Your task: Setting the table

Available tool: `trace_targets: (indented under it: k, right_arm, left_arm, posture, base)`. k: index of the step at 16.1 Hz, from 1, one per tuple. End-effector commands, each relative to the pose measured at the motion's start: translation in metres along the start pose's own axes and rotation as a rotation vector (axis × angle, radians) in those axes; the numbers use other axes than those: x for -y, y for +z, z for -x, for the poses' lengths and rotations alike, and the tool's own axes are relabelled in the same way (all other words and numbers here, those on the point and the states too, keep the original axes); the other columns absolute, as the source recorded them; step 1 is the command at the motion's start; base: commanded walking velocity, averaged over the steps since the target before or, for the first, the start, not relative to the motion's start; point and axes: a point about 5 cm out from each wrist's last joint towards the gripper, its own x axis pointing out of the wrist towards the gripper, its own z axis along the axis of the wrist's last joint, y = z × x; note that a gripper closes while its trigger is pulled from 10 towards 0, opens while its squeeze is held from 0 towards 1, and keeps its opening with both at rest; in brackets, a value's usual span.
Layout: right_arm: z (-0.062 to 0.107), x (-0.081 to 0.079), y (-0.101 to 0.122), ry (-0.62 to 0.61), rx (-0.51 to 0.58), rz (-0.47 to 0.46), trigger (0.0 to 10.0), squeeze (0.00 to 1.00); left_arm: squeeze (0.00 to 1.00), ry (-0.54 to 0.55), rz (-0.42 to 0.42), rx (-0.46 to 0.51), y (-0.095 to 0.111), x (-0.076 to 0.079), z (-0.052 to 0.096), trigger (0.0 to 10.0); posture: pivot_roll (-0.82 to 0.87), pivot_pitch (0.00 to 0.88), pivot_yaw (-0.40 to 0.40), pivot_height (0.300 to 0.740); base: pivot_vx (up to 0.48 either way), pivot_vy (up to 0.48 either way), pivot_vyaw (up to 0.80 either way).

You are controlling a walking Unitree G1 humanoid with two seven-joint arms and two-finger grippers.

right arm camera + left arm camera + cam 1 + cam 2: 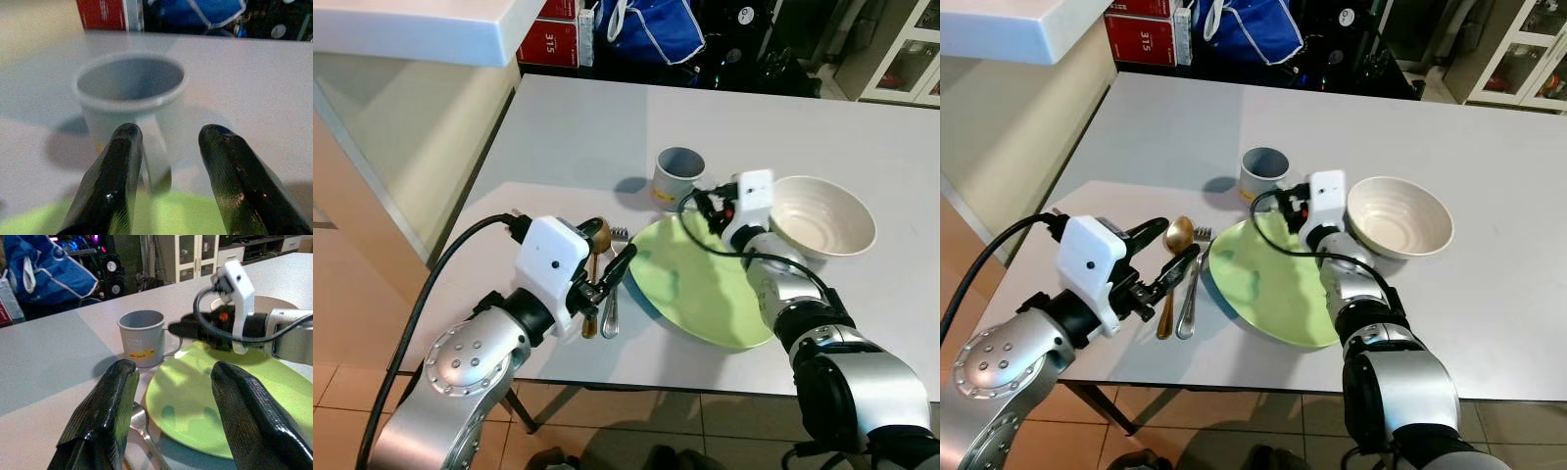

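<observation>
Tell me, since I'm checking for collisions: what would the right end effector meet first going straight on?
Most likely the mug's handle, which sits between the open right end effector fingers, though depth is unclear.

Even indoor light is falling on the table (558, 137) from above; head views are reading sharp. A broad soft shadow is lying across its far left part. The mug (677, 177) is casting a short shadow toward the robot's left. In the right wrist view the mug is showing blurred; glare is glinting on the black fingers (110, 186).
</observation>
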Motion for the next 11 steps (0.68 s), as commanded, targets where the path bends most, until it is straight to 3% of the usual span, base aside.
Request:
trace_targets:
  k: [1, 4, 8, 11]
  right_arm:
    - [0.003, 0.009, 0.01, -0.016, 0.078, -0.024, 10.0, 0.0]
    - [0.014, 0.013, 0.021, 0.038, 0.217, -0.037, 10.0, 0.0]
    - [0.04, 0.016, 0.038, 0.022, 0.3, -0.033, 10.0, 0.0]
    - [0.082, 0.009, 0.04, -0.082, 0.248, -0.025, 10.0, 0.0]
  left_arm:
    - [0.0, -0.02, 0.008, 0.009, 0.0, 0.001, -0.004, 10.0]
    - [0.0, 0.016, 0.017, 0.022, -0.001, -0.006, -0.004, 10.0]
    - [0.0, 0.245, 0.001, -0.041, -0.013, -0.031, -0.008, 10.0]
    - [0.0, 0.367, 0.04, -0.081, -0.023, -0.041, -0.01, 10.0]
  posture:
    - [0.16, 0.087, -0.044, 0.74]
    - [0.14, 0.061, -0.04, 0.74]
    - [0.1, 0.025, -0.033, 0.74]
    - [0.08, 0.001, -0.03, 0.74]
  base:
    - [0.0, 0.0, 0.0]
    - [0.0, 0.0, 0.0]
    - [0.0, 0.0, 0.0]
    - [0.0, 0.0, 0.0]
